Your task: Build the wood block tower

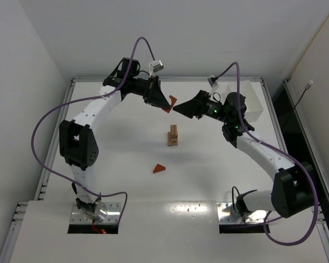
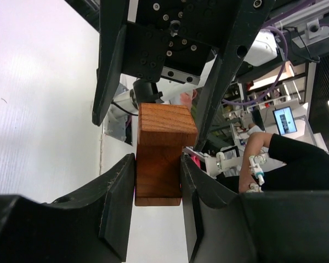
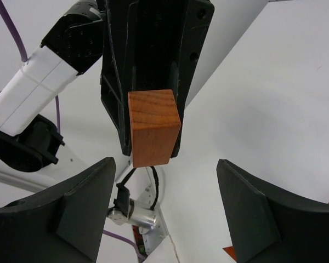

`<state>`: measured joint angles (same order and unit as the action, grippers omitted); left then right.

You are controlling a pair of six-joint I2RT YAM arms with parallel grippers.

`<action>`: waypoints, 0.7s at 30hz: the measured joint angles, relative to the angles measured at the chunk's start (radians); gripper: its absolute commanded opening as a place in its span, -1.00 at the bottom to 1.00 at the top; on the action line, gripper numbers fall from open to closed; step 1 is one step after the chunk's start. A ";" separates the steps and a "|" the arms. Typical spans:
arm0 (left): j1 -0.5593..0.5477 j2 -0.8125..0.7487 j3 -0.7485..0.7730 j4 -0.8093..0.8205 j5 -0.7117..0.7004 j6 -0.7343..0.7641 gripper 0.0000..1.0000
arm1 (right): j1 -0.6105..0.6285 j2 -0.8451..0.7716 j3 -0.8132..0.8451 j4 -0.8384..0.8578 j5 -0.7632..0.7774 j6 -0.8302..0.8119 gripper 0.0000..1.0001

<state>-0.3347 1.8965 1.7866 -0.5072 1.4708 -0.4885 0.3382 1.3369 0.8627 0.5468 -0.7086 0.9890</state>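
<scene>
Above the far half of the table, left claw is clenched on a reddish-brown block, held in the air and pushed toward the right claw. Right claw is spread wide, empty, block just in front of it. Probably a handover, for a better grip. Tower stands mid-table below them. Loose reddish wedge lies nearer the bases, apart.

Reddish-brown block; tan tower
</scene>
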 measured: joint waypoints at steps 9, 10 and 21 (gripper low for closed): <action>-0.024 0.000 0.000 0.001 0.000 -0.003 -1.00 | 0.002 0.023 0.001 0.031 -0.001 0.006 0.30; -0.024 0.000 0.000 0.001 -0.001 -0.003 -1.00 | 0.002 0.024 0.001 0.034 -0.001 0.007 0.30; -0.024 0.000 0.000 0.008 -0.001 -0.010 -1.00 | 0.005 0.033 0.018 0.059 -0.011 0.018 -0.03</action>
<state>-0.3584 1.8965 1.7866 -0.4992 1.4700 -0.4984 0.3435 1.3697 0.8810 0.6056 -0.7193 1.0065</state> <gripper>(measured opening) 0.313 0.540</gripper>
